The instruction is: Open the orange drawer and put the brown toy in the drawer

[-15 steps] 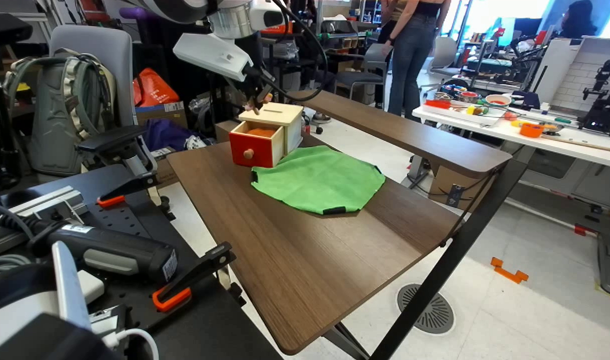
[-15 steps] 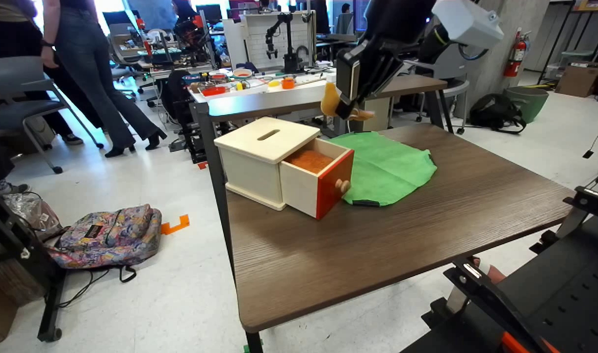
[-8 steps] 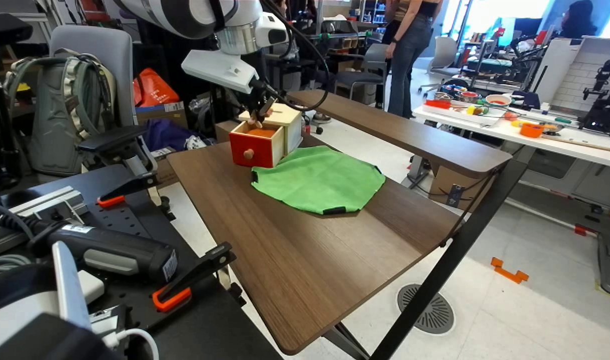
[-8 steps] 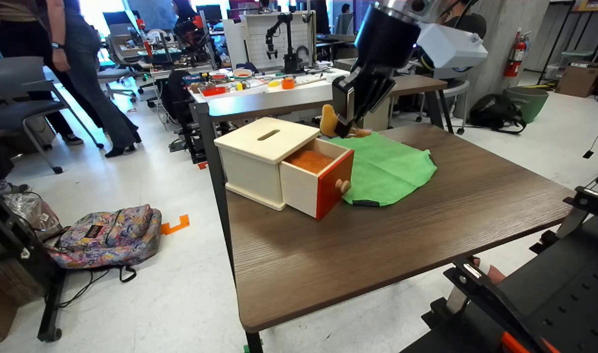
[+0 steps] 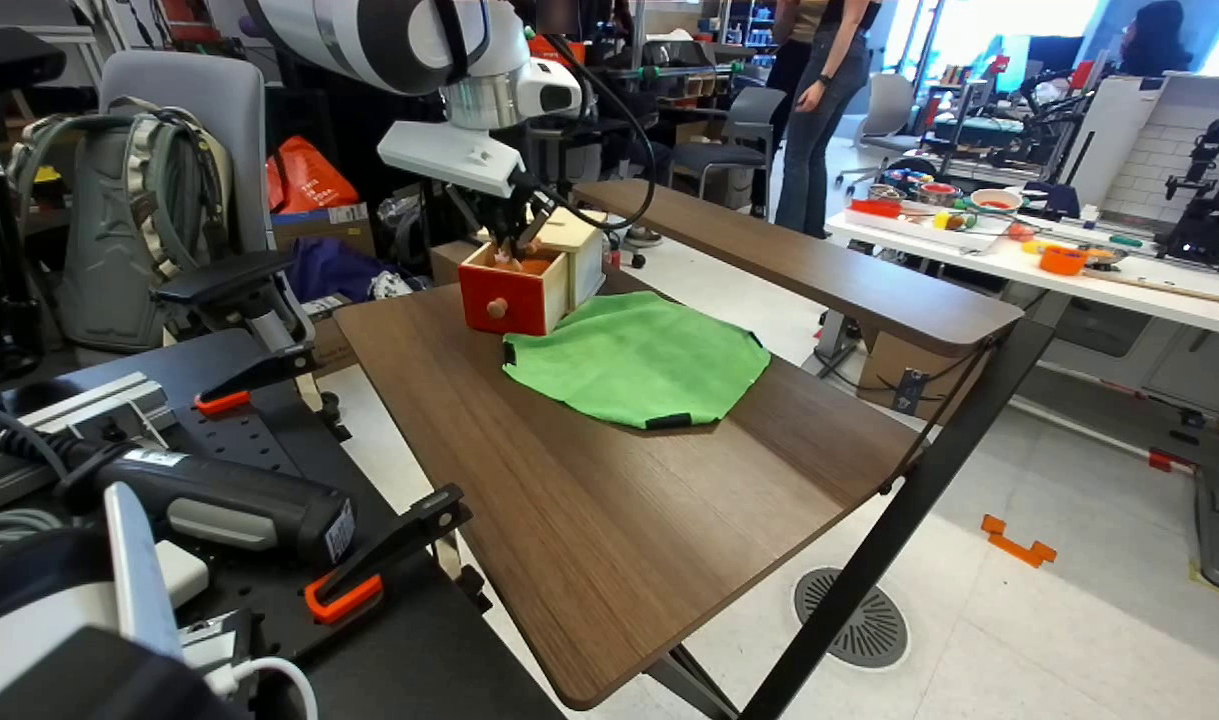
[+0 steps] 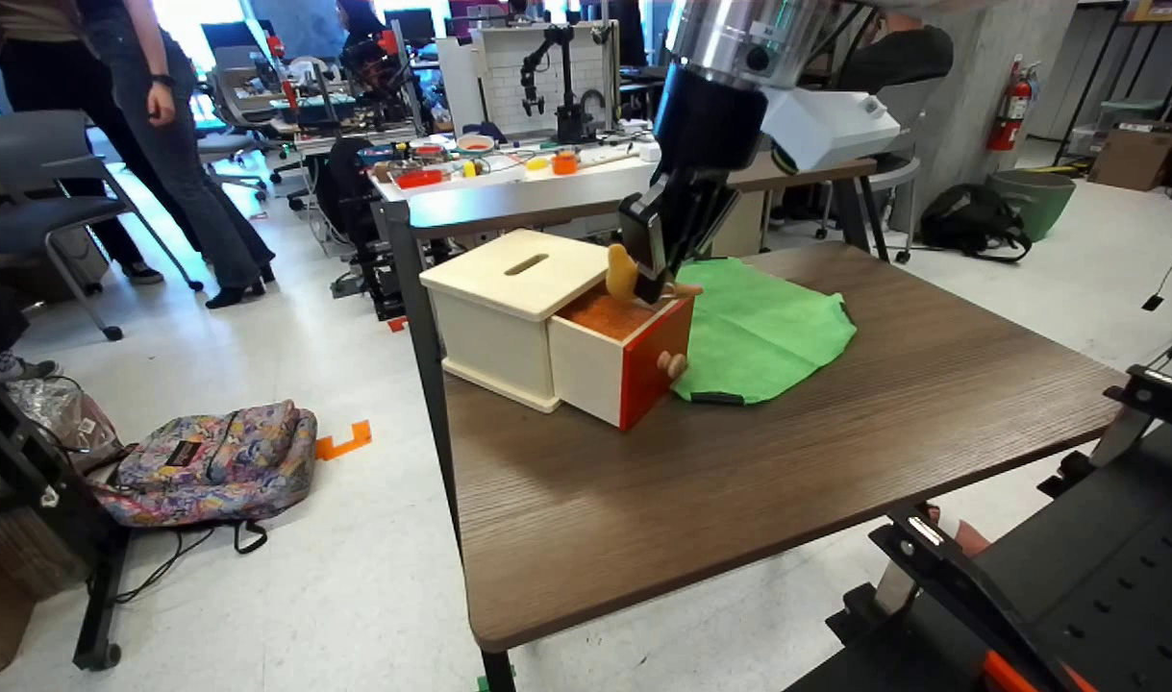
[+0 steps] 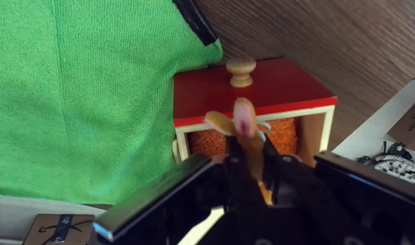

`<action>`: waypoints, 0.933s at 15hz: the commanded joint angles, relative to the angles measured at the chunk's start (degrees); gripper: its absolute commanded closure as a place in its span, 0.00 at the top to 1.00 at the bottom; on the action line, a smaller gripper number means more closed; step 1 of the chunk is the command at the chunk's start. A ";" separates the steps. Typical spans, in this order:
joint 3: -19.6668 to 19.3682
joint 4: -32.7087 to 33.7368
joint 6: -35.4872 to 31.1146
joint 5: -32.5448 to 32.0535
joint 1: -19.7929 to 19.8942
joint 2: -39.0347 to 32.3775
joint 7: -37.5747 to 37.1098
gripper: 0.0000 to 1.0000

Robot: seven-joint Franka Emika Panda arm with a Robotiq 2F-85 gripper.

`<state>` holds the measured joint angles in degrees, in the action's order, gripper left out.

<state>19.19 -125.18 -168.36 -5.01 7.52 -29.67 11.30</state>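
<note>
Gripper [image 7: 250,145] over drawer [image 6: 643,375] beside green cloth [image 5: 637,360]

Pale floor [image 6: 374,567] with a round grate [image 5: 854,618], brown wood-grain table [image 5: 609,510] in both exterior views, narrow brown tabletop [image 5: 809,268] alongside, cluttered white worktable [image 5: 969,256], grey chairs [image 6: 28,154], red fire extinguisher [image 6: 1011,111] by a grey concrete pillar [image 6: 975,144], bright light at far windows [image 5: 1019,18].

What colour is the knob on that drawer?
Pale tan wood; the drawer knob shows best in the wrist view.
</note>
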 commanded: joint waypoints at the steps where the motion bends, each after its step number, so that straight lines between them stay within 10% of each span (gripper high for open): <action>1: -2.48 4.59 4.10 1.32 -2.84 -2.10 1.56 0.04; 14: -6.14 11.27 8.16 0.81 -6.82 -7.58 1.00 0.04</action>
<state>14.51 -116.58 -162.68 -4.99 2.45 -35.96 11.58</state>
